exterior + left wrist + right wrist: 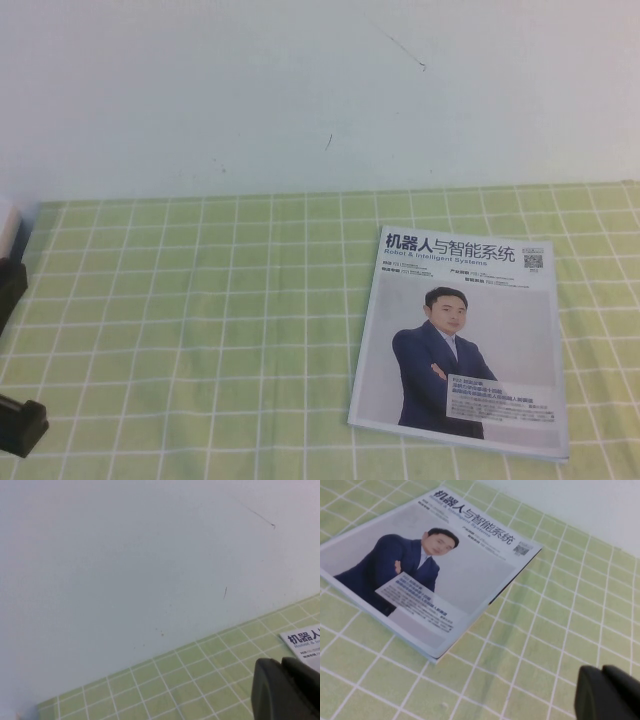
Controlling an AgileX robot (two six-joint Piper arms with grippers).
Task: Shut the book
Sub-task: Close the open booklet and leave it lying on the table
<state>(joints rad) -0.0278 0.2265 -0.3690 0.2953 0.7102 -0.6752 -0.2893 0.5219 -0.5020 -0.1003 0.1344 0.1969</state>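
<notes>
The book (458, 340) lies already shut, cover up, on the tabletop (200, 300), its long axis running away from the robot. The right claw (610, 695) hangs near the book's right side, seemingly the nearer. The left claw (287, 690) is well apart to the book's left. I cannot tell either claw's state.

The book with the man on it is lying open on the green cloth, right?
No, the book lies closed, cover up, on the green cloth, as the high view shows. The left gripper sits far left; the right gripper points toward the book.
</notes>
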